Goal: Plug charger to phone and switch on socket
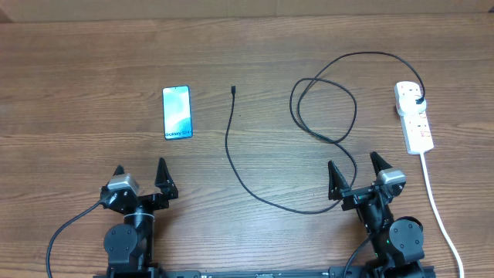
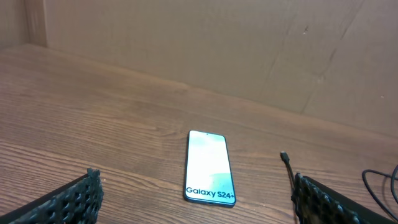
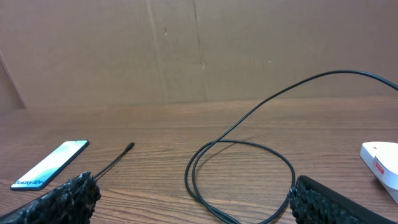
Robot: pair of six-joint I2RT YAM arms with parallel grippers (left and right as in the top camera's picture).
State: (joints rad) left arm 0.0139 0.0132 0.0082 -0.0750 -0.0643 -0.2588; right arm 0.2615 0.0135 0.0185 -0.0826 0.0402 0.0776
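Observation:
The phone lies flat on the table at the left, light blue screen up; it also shows in the left wrist view and the right wrist view. The charger is a thin black cable; its connector tip lies right of the phone, and its white plug sits in the socket, a white power strip at the far right. The cable loops in the right wrist view. My left gripper is open, near the front edge below the phone. My right gripper is open over the cable.
The socket's thick white cord runs down past my right arm to the front edge. A cardboard wall stands behind the wooden table.

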